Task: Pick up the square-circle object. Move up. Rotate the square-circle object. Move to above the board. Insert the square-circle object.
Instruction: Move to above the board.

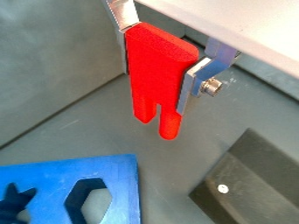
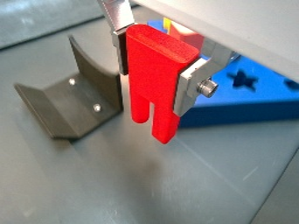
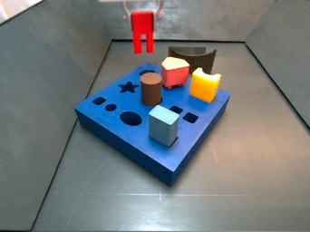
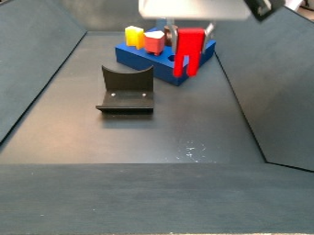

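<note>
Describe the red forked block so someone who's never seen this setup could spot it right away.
Start at the blue board studded with blocks, then look beyond it to the gripper hanging in the air. The red forked block is clamped there, its two legs pointing down. Unlike its neighbours, it is off the board and off the floor.

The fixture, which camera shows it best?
A side view: the fixture stands whole and unblocked on the floor, apart from the claw gripping the square-circle object. One wrist view crops it; another side view hides it behind blocks.

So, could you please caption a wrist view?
Gripper holds the square-circle object legs-down above the floor, between fixture and board.
</note>
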### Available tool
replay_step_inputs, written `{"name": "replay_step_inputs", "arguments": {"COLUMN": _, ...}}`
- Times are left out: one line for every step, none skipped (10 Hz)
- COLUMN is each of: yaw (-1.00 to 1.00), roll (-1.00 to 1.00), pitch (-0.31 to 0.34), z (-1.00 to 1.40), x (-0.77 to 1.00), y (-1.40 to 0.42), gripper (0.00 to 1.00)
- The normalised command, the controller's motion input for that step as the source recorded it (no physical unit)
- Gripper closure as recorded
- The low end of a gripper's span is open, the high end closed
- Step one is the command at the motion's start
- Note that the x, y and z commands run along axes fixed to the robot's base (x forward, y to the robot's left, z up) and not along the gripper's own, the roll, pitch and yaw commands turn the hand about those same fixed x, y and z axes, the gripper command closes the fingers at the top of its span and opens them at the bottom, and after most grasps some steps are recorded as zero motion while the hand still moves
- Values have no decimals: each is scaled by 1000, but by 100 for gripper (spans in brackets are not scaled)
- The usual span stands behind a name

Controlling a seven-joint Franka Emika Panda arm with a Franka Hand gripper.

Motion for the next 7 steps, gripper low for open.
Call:
{"name": "replay_step_inputs", "arguments": {"yaw": 4, "roll": -135, "pitch": 72, "z": 1000, "x": 176, "y": -42, "gripper": 100}}
{"name": "replay_step_inputs", "arguments": {"yaw": -3, "roll": -125, "pitch": 68, "z": 1000, "x": 169, "y": -41, "gripper": 100}}
{"name": "replay_step_inputs", "arguments": {"yaw": -3, "roll": -121, "pitch": 66, "z": 1000, "x": 164, "y": -39, "gripper": 100}}
{"name": "replay_step_inputs", "arguments": {"yaw": -1, "roll": -115, "pitch": 69, "z": 1000, "x": 154, "y": -37, "gripper": 100}}
{"name": "replay_step_inputs", "arguments": {"yaw": 3, "roll": -111, "pitch": 68, "z": 1000, "x": 145, "y": -37, "gripper": 100}}
{"name": "replay_step_inputs", "arguments": {"yaw": 8, "roll": -108, "pitch": 69, "z": 1000, "x": 136, "y": -35, "gripper": 100}}
{"name": "replay_step_inputs", "arguments": {"yaw": 10, "roll": -106, "pitch": 70, "z": 1000, "x": 129, "y": -34, "gripper": 100}}
